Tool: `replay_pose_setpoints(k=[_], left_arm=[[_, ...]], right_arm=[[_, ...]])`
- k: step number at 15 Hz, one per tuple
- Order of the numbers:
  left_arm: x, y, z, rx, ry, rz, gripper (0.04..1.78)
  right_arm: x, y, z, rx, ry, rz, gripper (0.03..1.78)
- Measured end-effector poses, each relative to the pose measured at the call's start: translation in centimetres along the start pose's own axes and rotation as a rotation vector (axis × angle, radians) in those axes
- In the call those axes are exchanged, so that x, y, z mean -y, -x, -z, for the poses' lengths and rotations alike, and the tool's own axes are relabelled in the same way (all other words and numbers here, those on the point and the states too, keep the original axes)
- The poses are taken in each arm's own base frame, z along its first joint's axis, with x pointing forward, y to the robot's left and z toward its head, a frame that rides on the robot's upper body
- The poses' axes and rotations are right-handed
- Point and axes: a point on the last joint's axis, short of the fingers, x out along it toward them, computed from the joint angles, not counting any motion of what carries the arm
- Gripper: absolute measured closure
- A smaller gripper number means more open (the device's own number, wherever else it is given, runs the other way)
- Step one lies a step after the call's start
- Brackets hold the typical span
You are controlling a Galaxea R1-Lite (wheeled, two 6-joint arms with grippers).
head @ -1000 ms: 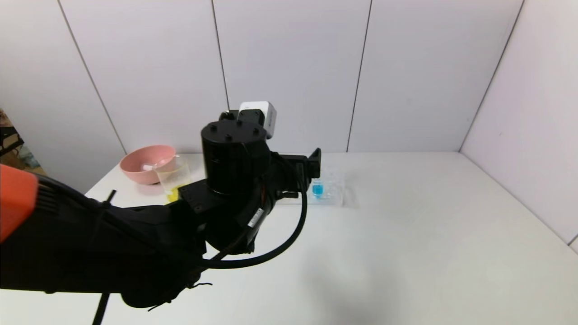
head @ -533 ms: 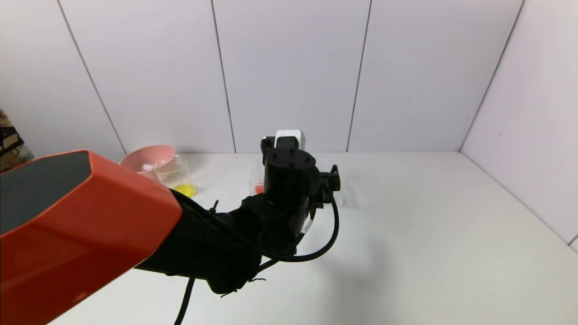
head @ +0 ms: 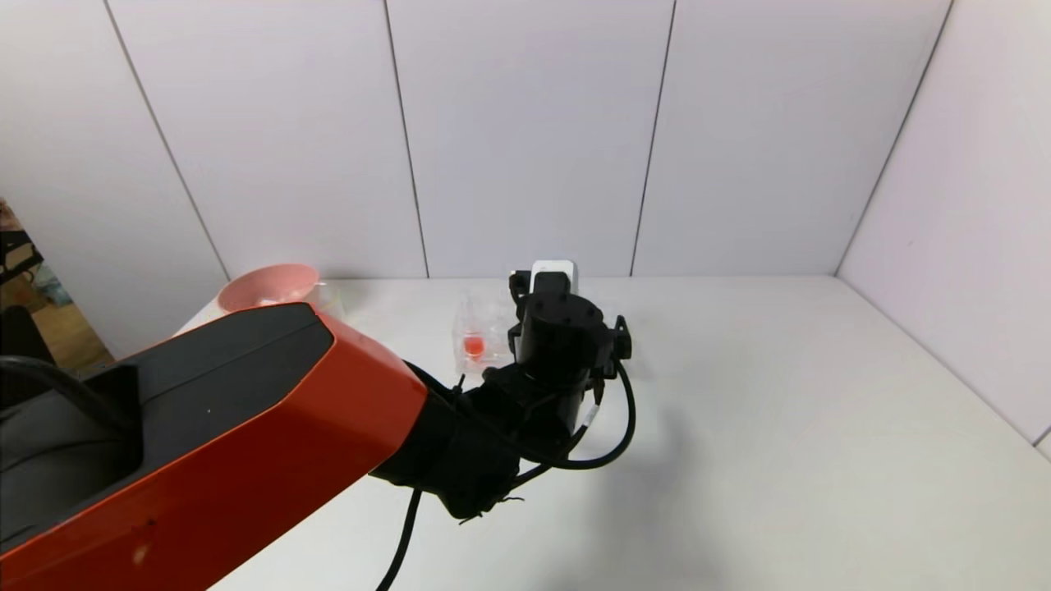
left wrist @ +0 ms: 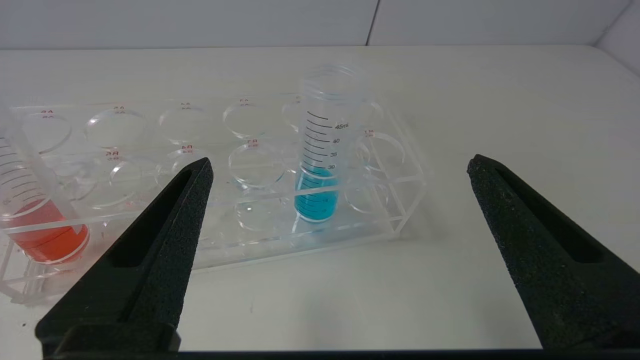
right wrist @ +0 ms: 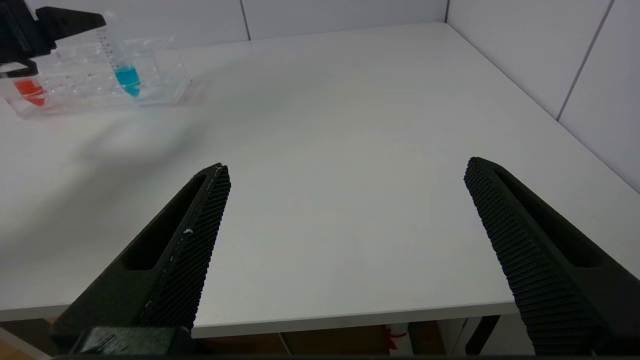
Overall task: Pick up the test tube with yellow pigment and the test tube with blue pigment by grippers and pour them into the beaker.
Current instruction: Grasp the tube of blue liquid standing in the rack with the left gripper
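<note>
The test tube with blue pigment (left wrist: 316, 195) stands upright in a clear rack (left wrist: 395, 200), near its end. My left gripper (left wrist: 340, 161) is open and empty, just short of the rack. The tube stands ahead between its fingers, about midway. In the head view the left wrist (head: 562, 328) covers that tube. The beaker (head: 332, 297) is mostly hidden behind my left arm. The test tube with yellow pigment is hidden. My right gripper (right wrist: 346, 164) hangs open and empty over the table's near edge, far from the rack.
A tube with red-orange liquid (left wrist: 42, 235) stands at the rack's other end (head: 474, 345). A pink bowl (head: 267, 287) sits at the back left by the wall. White wall panels close off the table at the back and right.
My left arm has swung right, from beside the beaker and bowl to the rack, and reached farther out. It now covers the blue tube in the head view and uncovers the red-orange one.
</note>
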Motion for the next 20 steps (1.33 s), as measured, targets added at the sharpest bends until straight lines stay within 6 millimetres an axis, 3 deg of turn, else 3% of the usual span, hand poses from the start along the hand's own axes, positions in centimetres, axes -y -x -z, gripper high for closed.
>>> replay_pose_setpoints(k=[9, 17, 20], left_arm=[[-1.1, -3.9, 1.4, 0.02, -0.048, -0.041, 0.04], [-0.9, -4.7, 2.3, 0.021, -0.081, -0.046, 0.04], [-0.8, -4.9, 2.3, 0.025, -0.082, -0.046, 0.2]], right_arm=[[0.0, 0.0, 0.0, 0.0, 0.0, 0.0, 0.1], [0.0, 0.0, 0.0, 0.0, 0.0, 0.0, 0.1], [0.0, 0.0, 0.0, 0.0, 0.0, 0.0, 0.1]])
